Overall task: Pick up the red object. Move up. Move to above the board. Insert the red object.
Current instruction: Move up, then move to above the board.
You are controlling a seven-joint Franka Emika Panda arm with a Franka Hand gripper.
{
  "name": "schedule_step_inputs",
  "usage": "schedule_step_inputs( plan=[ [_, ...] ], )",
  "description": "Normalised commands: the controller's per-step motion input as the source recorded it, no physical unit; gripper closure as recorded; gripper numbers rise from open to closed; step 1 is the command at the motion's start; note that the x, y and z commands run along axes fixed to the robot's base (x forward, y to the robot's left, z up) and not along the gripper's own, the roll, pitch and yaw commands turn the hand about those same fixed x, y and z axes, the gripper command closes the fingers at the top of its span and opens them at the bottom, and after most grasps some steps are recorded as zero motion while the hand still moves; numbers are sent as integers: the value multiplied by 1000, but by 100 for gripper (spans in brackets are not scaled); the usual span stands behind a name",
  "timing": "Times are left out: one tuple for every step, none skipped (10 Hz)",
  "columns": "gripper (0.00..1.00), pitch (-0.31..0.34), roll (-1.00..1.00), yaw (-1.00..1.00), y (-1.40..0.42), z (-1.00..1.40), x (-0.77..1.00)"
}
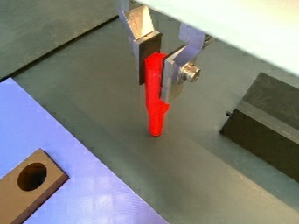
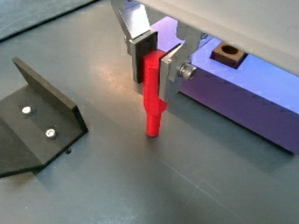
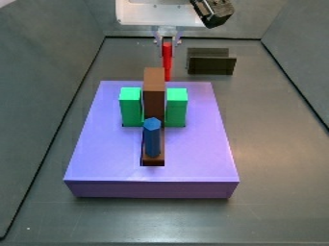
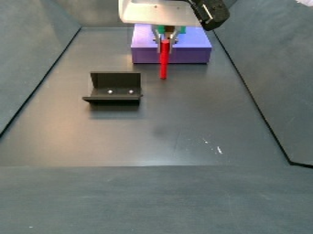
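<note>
Grey matte floor all around, and right in the thick of it stands the red peg (image 1: pixel 155 96), upright, its long axis running straight up and down in both wrist views. The gripper (image 2: pixel 156 54) sits over its top end, and the silver fingers (image 1: pixel 176 74) with their dark pads are pinching the peg's upper part, one plate on each flat side. The lower end hangs well clear below the fingertips; in a side view the red peg (image 4: pixel 164 57) looks to have its tip near the floor, though whether it touches I cannot tell.

Now the relation that matters: the lilac board (image 3: pixel 193 144) lies beside the peg, not under it. In a wrist view the board (image 2: pixel 251 96) is just to one side of the gripper, with a brown-rimmed hole (image 2: pixel 230 55) on its upper face. So the peg hangs straight down from the fingers and must go up first, then sideways over the slab.

On the board, the brown centre piece (image 3: pixel 154 91) runs between two green blocks (image 3: pixel 130 106), with a blue peg (image 3: pixel 152 136) already standing in its near end. The dark fixture (image 4: pixel 113 88) waits well apart on the floor.

My read: grasp looks made, lift is next.
</note>
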Motion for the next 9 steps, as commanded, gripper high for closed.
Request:
schedule_step_inputs(
  plan=[
    [100, 24, -1, 5, -9, 785, -27],
    [100, 56, -9, 9, -9, 564, -56],
    [100, 16, -26, 6, -10, 195, 2],
    [100, 0, 0, 0, 0, 1400, 0],
    [100, 25, 0, 0, 0, 1400, -22],
    [100, 31, -14, 1, -2, 1400, -53],
    [100, 23, -37, -1, -3, 1400, 12],
    [100, 66, -45, -4, -5, 1400, 55],
    [100, 89, -47, -6, 3, 500, 3]
  ],
)
